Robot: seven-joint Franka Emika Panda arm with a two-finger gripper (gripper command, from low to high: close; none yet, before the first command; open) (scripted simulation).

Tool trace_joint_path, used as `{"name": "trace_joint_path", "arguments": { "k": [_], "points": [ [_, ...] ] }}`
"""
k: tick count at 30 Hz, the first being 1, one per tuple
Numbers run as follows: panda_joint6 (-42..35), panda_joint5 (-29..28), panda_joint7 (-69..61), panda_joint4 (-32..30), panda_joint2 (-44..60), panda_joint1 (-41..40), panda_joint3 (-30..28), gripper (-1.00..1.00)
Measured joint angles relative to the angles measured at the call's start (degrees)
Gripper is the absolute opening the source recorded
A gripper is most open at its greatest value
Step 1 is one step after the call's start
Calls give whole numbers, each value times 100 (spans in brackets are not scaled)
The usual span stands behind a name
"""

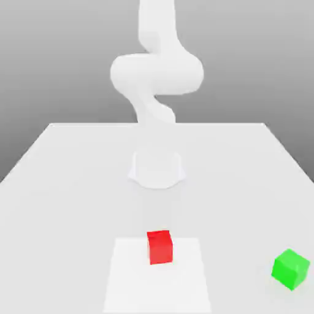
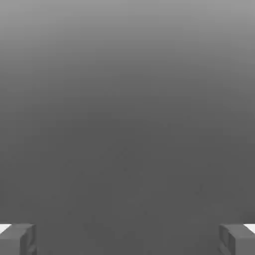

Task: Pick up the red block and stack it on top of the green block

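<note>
Your gripper (image 2: pixel 127 240) has its fingers spread wide in the hand view, with nothing between them. In the exterior view, taking its centre as the clock's middle, you find the red block (image 1: pixel 160 248) at six o'clock, on the far end of the white patch (image 1: pixel 156 288) on the pale table (image 1: pixel 73 202). The green block (image 1: pixel 291 269) sits at about four o'clock, well apart from the red one, its corner turned toward you. Your arm (image 1: pixel 157 73) rises toward twelve.
</note>
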Motion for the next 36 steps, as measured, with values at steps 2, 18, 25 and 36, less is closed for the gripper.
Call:
{"name": "trace_joint_path", "arguments": {
  "k": [2,18,25,36],
  "points": [
    [277,12,-98,-314,401,45,-41,0],
    [2637,-20,-800,-2777,3851,257,-173,0],
    [3863,130,-937,-2680,5311,171,-45,-100],
    [3295,17,-855,-2774,4650,167,-68,-100]
  ]
}}
